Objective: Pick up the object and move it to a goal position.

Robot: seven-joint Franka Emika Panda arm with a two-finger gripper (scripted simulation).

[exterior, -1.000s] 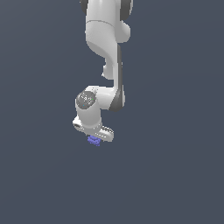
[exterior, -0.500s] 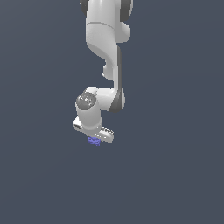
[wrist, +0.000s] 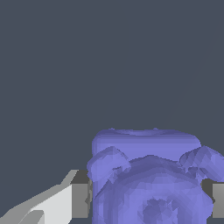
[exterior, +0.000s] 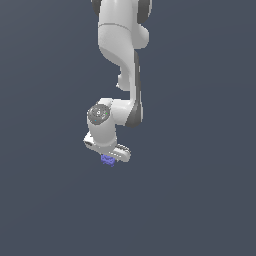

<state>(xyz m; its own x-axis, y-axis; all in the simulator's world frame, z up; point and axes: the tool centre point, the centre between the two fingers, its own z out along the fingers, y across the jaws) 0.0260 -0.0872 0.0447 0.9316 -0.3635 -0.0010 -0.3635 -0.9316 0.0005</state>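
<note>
The object (exterior: 107, 160) is a tiny blue-violet blocky piece sticking out just below the white hand of the arm in the exterior view. In the wrist view the object (wrist: 148, 179) fills the space between both fingers, its bumpy top and round centre facing the camera. My gripper (wrist: 151, 194) is shut on it, a grey pad (wrist: 80, 199) touching one side and the other pad (wrist: 217, 199) touching the opposite side. In the exterior view the gripper (exterior: 108, 157) hangs in front of the plain dark grey ground, its fingers mostly hidden by the hand.
The white arm (exterior: 120, 55) reaches down from the upper edge of the exterior view. Around it there is only a uniform dark grey surface (exterior: 200, 175), with no other objects or edges in sight.
The arm and the held object keep almost the same place; at most the hand has drifted very slightly. The grip is unchanged.
</note>
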